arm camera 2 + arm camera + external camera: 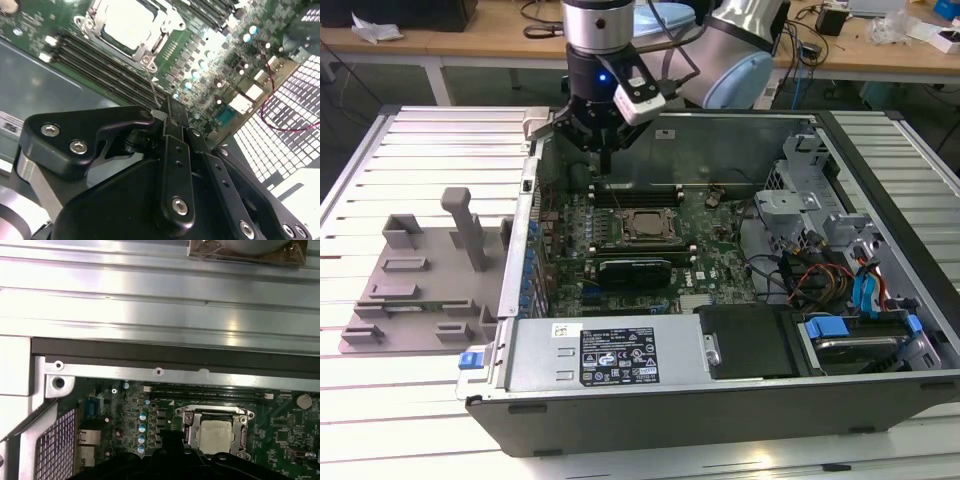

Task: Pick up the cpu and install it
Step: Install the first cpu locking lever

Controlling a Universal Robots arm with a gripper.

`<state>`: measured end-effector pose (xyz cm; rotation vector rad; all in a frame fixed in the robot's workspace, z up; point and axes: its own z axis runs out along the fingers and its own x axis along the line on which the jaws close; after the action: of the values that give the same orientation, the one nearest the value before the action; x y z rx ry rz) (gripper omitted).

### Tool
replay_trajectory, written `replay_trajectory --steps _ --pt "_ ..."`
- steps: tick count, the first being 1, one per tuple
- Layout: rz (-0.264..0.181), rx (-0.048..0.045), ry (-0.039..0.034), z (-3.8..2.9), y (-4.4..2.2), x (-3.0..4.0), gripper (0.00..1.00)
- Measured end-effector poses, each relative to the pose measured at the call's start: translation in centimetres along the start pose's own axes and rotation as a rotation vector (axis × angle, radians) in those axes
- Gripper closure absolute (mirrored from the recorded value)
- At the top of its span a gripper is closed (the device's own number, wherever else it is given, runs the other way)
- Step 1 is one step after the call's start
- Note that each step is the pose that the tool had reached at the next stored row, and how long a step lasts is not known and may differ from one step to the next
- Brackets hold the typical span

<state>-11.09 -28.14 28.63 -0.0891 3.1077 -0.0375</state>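
Note:
The cpu [642, 226] lies flat in its socket on the green motherboard inside the open computer case, its silvery-grey top framed by the metal socket bracket. It also appears in both wrist views as a pale square cpu [125, 22] [216, 434]. My gripper [605, 166] hangs above the board between the socket and the case's back wall, fingers pressed together and holding nothing. In the second wrist view the black fingertips of the gripper [170, 107] end right by a thin wire lever [154, 87] that stands up from the socket's corner.
A grey plastic tray [420, 290] with upright posts lies outside the case on the exterior view's left. Memory slots [638, 190] run behind the socket. A drive cage [800, 200], coloured cables [820, 275] and a black cover [750, 340] crowd the exterior view's right.

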Motion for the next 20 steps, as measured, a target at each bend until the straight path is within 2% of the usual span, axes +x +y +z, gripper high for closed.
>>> replay_trajectory --steps 4,9,10,20 --pt "0.000 -0.0001 -0.0001 0.87 0.36 0.82 0.89" --pt "0.000 0.0001 0.0001 2.07 0.67 0.93 0.89" --pt "0.000 0.0000 0.0001 2.15 0.68 0.91 0.89" --pt "0.000 0.0000 0.0003 2.26 0.60 -0.47 0.89"
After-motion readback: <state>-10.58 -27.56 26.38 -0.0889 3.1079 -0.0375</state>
